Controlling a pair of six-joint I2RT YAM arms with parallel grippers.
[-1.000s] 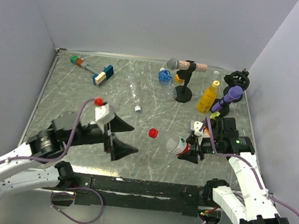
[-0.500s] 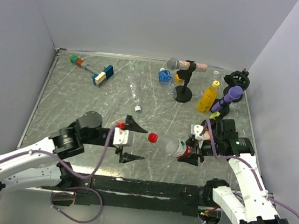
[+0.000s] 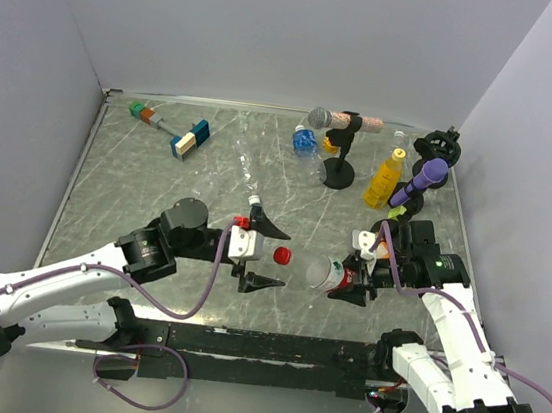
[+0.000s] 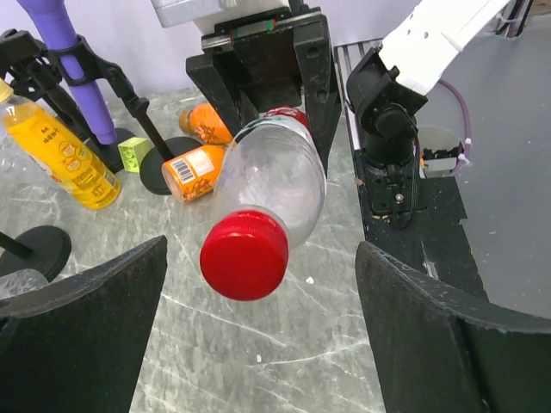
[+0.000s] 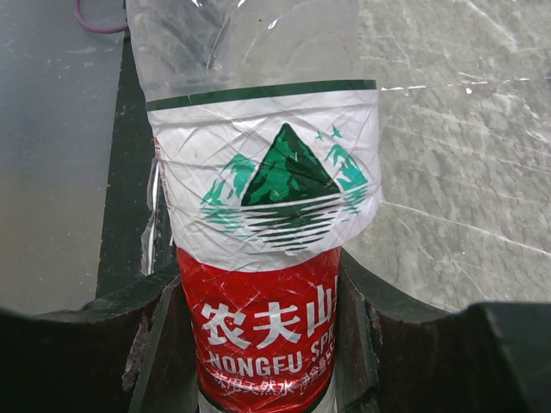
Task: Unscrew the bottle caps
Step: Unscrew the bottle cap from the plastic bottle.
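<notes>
A clear bottle point(image 3: 327, 270) with a red and white label point(image 5: 267, 215) is held tilted above the table, my right gripper point(image 3: 356, 277) shut on its labelled body point(image 5: 263, 344). Its red cap point(image 3: 282, 256) points left. My left gripper point(image 3: 272, 257) is open and faces the cap head-on. In the left wrist view the red cap point(image 4: 244, 255) sits between the two wide-spread black fingers point(image 4: 95, 301), nearer the left one and touching neither. The bottle's base is hidden behind the right jaws.
Two squat orange bottles point(image 4: 194, 170) lie beside the right gripper. A yellow bottle point(image 3: 384, 178), a purple microphone point(image 3: 429, 175) and a grey microphone point(image 3: 319, 118) on stands are at the back right. A blue-labelled bottle point(image 3: 306, 142), a clear bottle point(image 3: 249, 178) and a blue-and-tan block point(image 3: 189, 141) lie farther back.
My left arm has swung right and forward, bringing its open fingers down around the red cap. The right gripper and bottle have stayed put.
</notes>
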